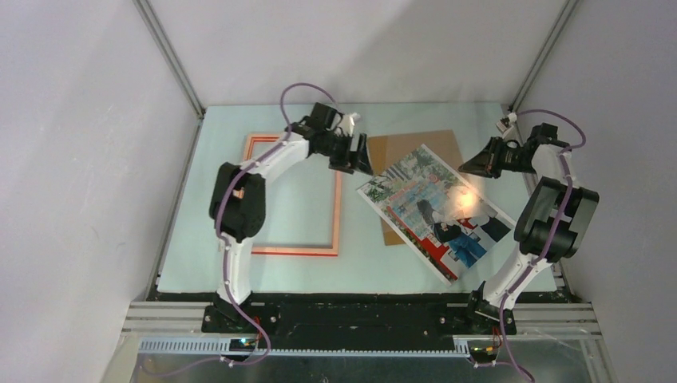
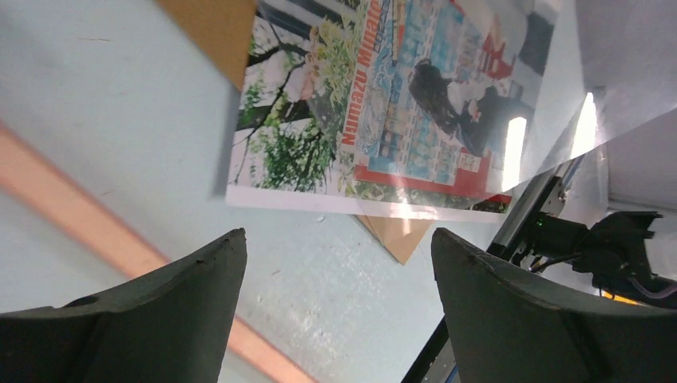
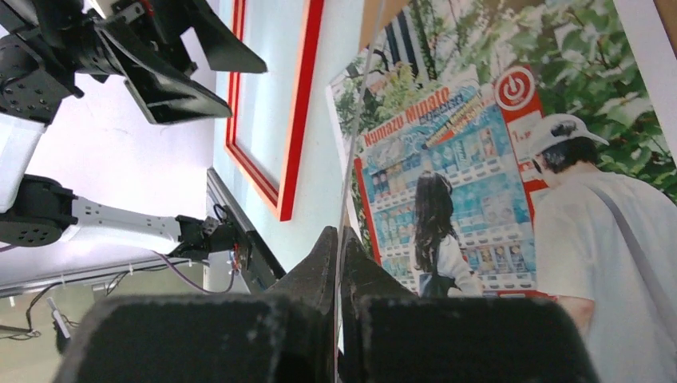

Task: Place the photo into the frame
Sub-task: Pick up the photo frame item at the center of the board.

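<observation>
Brown board [image 1: 415, 144] lies under photo [image 1: 427, 211], right of frame [image 1: 295, 250] on surface [image 1: 215, 239]. Clear sheet [image 2: 571, 104] tilts over photo, its edge pinched in closed right tool [image 3: 339, 235]. Left tool [image 2: 337, 233] gapes empty between frame and photo.

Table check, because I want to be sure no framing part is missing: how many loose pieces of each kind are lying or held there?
Frame: 1
Photo: 1
Brown backing board: 1
Clear sheet: 1
Total: 4
</observation>
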Robot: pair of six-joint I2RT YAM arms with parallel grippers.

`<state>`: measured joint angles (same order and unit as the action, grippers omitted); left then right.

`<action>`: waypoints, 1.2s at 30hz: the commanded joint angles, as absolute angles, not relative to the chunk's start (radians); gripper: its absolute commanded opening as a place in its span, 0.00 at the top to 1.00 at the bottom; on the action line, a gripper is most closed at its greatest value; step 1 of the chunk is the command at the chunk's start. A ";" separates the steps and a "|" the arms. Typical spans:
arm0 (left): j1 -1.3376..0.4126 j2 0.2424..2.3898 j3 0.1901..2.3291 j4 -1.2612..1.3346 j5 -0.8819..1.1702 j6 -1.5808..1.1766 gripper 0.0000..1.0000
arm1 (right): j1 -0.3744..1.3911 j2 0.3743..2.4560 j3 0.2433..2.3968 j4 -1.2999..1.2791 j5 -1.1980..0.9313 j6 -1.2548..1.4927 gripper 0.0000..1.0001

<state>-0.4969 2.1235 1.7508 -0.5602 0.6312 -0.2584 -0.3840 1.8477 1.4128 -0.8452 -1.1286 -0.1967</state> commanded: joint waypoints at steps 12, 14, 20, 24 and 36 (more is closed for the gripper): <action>-0.354 1.825 1.624 -0.551 0.709 -0.171 0.10 | -0.294 1.581 1.408 -0.626 -1.269 0.118 1.00; -0.337 1.805 1.609 -0.551 0.705 -0.171 0.11 | -0.273 1.560 1.409 -0.588 -1.279 0.164 1.00; -0.257 1.730 1.547 -0.552 0.744 -0.174 0.11 | -0.181 1.492 1.379 -0.390 -1.284 0.351 1.00; -0.197 1.662 1.500 -0.551 0.786 -0.164 0.10 | -0.100 1.471 1.367 -0.242 -1.255 0.470 1.00; -0.109 1.555 1.432 -0.518 0.951 -0.149 0.09 | 0.082 1.470 1.352 0.177 -1.230 0.773 1.00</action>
